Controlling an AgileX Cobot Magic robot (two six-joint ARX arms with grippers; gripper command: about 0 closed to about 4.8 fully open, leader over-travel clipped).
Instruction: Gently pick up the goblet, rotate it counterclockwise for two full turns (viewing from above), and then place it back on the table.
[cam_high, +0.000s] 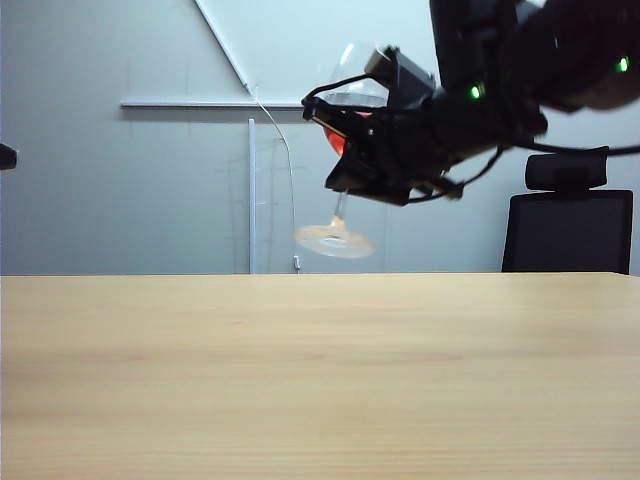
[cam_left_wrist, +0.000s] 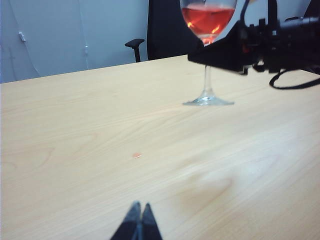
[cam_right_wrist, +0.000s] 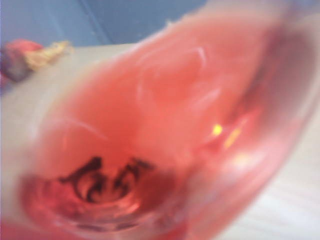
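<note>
The right gripper (cam_high: 345, 150) is clamped narrowly on the stem of the goblet (cam_high: 340, 205), holding it in the air above the far part of the surface (cam_high: 320, 380). The glass leans a little, its round foot clear of the wood, red liquid inside. In the right wrist view the red-filled bowl fills the frame, blurred. The left gripper (cam_left_wrist: 138, 225) hovers high over the near surface, fingers pressed together, holding nothing
</note>
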